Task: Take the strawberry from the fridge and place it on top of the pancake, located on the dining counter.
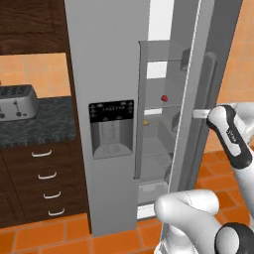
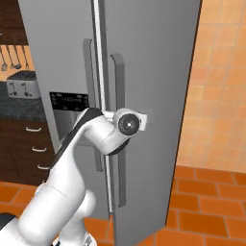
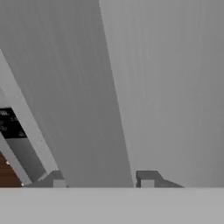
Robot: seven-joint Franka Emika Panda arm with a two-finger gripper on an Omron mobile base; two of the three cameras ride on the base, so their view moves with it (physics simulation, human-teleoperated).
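While the right-hand door of the fridge (image 1: 106, 74) stood partly open, a narrow gap was left through which the lit interior could be seen in the left base view. The strawberry (image 1: 164, 97) was seen there as a tiny red dot resting on an upper glass shelf, well inside the cabinet. It was too small for any long axis or pointing direction to be made out. A small yellowish item (image 1: 146, 121) lay on the shelf below it, nearer the back.

The white arm was reached forward and up, with its wrist set against the outer face of the open door, beside the door handle (image 1: 210, 74). This placement was judged to serve the swinging of the door, since the gap was still too narrow for the hand to pass to the shelf.

In the hand view, the gripper (image 3: 101, 178) was pointed straight at the flat grey door panel, very close to it. Its two dark fingertips (image 3: 148, 177) were seen well apart, with the door handle between them.

In the right base view, the two tall vertical door handles were seen side by side, with the arm's elbow and wrist in front of them. A toaster (image 1: 18, 101) stood on the dark wall counter (image 1: 44, 124) to the left.
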